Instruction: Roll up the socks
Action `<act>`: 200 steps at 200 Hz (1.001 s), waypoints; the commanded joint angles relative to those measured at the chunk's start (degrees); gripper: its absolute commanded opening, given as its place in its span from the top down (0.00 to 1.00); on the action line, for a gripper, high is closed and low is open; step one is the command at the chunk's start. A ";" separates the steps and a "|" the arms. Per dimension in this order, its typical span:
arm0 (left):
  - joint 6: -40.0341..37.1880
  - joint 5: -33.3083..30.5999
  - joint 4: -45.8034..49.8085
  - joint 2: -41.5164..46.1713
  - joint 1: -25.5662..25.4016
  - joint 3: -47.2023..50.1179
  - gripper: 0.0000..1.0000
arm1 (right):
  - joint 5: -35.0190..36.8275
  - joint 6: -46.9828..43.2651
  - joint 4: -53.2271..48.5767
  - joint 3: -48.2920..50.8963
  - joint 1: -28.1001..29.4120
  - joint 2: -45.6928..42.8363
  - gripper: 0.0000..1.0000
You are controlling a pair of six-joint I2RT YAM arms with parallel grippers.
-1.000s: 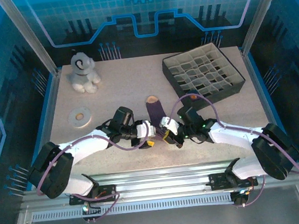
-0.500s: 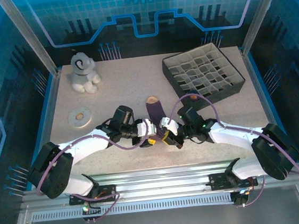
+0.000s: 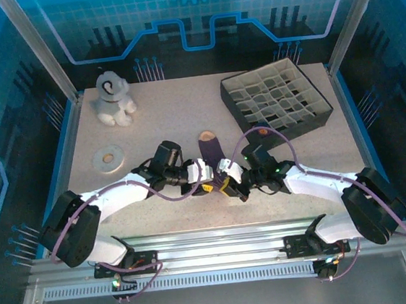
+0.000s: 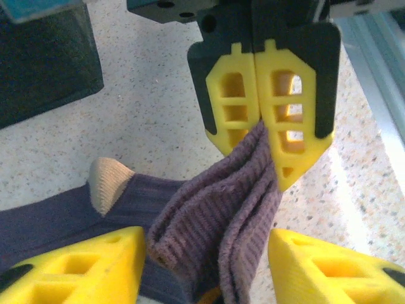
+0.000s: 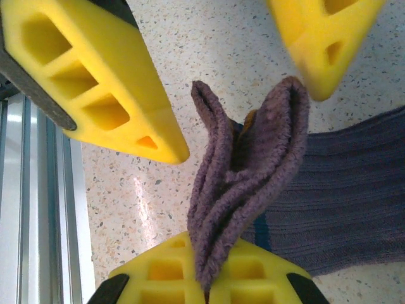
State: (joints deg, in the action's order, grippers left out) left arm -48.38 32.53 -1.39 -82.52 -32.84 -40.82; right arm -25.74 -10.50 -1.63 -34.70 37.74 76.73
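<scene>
The purple socks [image 3: 209, 151] lie lengthwise at mid-table, a tan tip [image 3: 205, 134] at their far end. Their near end is pinched up into a ribbed fold [image 4: 215, 209]. My right gripper [image 5: 205, 278] is shut on that fold [image 5: 240, 177], and it comes in from above [image 4: 259, 126] in the left wrist view. My left gripper [image 4: 207, 253] is open, its yellow fingers [image 4: 88, 266] on either side of the fold. The left finger sits close to the cloth and so does the right one. A tan patch [image 4: 107, 183] and a flat sock part [image 5: 342, 202] rest on the table. From above, the left gripper [image 3: 208, 184] and right gripper [image 3: 224, 184] meet tip to tip.
A grey plush toy [image 3: 114, 97] sits at the back left, with a white ring [image 3: 108, 158] in front of it. A black divided box [image 3: 276, 101] stands at the back right. The aluminium rail [image 3: 212, 242] runs along the near edge, close behind both grippers.
My left gripper has risen slightly and its jaws have narrowed around the fold. The right gripper has kept its hold in place.
</scene>
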 commanded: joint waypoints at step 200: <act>39.98 -10.16 18.71 -6.18 -3.65 -9.14 0.99 | -4.46 16.30 -19.34 -13.63 -3.84 13.00 1.00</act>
State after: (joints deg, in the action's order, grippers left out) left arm -18.48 24.47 15.29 -88.03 -36.18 -51.44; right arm -29.65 1.85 -17.15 -46.70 34.35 87.85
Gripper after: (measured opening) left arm 0.035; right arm 0.043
